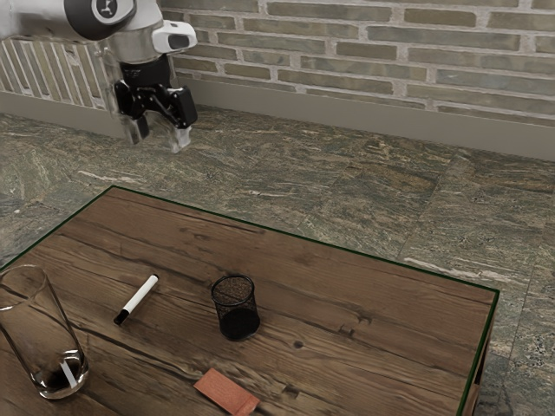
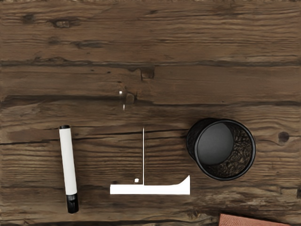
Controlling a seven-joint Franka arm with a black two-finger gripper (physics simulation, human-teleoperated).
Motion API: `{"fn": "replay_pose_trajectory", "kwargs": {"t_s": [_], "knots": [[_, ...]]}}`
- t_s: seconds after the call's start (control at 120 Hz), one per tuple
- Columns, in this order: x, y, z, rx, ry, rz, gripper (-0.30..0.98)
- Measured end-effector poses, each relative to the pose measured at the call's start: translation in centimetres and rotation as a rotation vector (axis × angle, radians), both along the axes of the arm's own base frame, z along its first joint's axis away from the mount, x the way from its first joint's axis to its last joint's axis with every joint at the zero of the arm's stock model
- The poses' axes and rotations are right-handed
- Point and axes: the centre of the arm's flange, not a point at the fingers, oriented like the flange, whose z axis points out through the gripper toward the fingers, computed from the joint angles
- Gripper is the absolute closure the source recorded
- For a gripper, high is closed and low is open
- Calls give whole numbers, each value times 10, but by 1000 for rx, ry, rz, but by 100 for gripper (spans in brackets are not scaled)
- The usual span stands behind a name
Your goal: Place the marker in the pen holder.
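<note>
Red block (image 1: pixel 227 392): flat near the tabletop's near edge in the exterior view, on the near side of the pen holder; it seems to have no part in this job.
Tall glass (image 1: pixel 45 347): upright at the exterior view's left, open at the top like the holder; a likely thing to bump if the fingers swing wide.
Marker (image 1: pixel 137 299): lying on its side on the tabletop (image 1: pixel 373 303), between the glass and the pen holder but touching neither, so both flanks of its white barrel look free to pinch.
Pen holder (image 2: pixel 221 149): black mesh, standing mouth up beside the marker, well placed to take something lowered from above; no marker is in it.
Fingers (image 1: pixel 179 138): raised above and well apart from everything, spread with nothing between them, which suits straddling the barrel.
Step in hand: the approach, I judge, with the whole task ahead.
Next move: come down over the barrel, close across it, lift and tip it upright, since lying level it could catch on the rim; a hard touch might also roll it.
</note>
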Motion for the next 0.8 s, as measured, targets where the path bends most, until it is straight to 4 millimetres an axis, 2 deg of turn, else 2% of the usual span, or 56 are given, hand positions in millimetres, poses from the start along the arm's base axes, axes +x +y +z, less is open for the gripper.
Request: {"fn": "replay_pose_trajectory", "kwargs": {"t_s": [0.017, 0.042, 0.067, 0.092, 0.167, 0.267, 0.3, 0.408, 0.542, 0.608, 0.675, 0.8], "knots": [[35, 0, -3, -2, -17, -4, 0], [76, 8, -27, 5, -9, 8, 1], [104, 24, -57, 14, 13, 29, 1], [124, 35, -84, 21, 36, 41, 1], [150, 46, -141, 29, 88, 38, 1], [154, 59, -186, 37, 135, 34, 2], [147, 69, -200, 39, 157, 42, 2], [91, 98, -235, 19, 204, 71, 2], [20, 112, -253, -8, 172, 82, 2], [-9, 121, -256, -8, 138, 87, 2], [-25, 128, -257, -1, 101, 86, 2], [-33, 140, -270, 14, 73, 87, 2]]}}
